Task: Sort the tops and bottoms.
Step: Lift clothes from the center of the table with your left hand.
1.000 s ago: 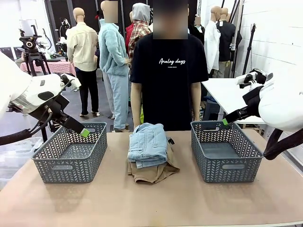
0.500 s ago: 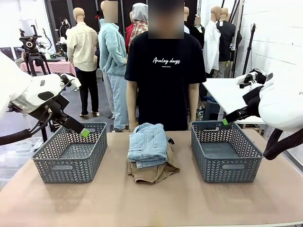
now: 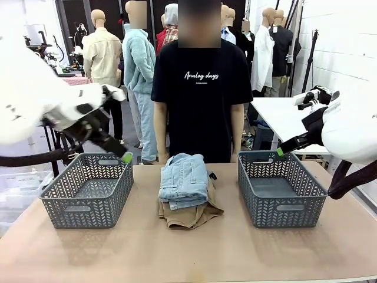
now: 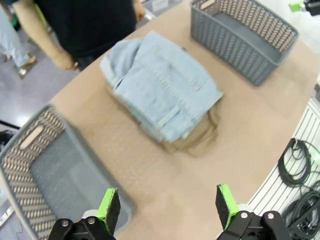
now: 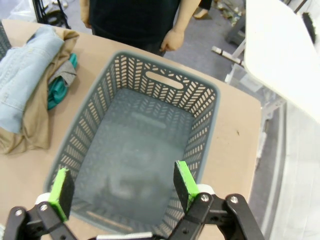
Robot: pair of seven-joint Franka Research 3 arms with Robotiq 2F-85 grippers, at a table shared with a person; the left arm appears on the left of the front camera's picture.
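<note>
— In the middle of the surface (image 3: 188,253), toward its far edge, the front view shows the bottoms (image 3: 184,180) folded on top of the tan top (image 3: 191,217). What changed?
— The left gripper (image 3: 126,157) has lifted and swung inward. It is now by the far right corner of the left basket (image 3: 88,206), jaws spread, holding nothing. The right gripper (image 3: 280,152) hasn't stirred from the far rim of the right basket (image 3: 283,212), and it is also released.
— Left wrist view?
— The pile lies ahead between its spread fingers. I'd say the approach to the bottoms has begun.
— Right wrist view?
— It looks down into that basket, which holds nothing. The teal top (image 5: 56,92) and grey top (image 5: 66,75) peek from the side of the pile. Nothing is sorted yet.
</note>
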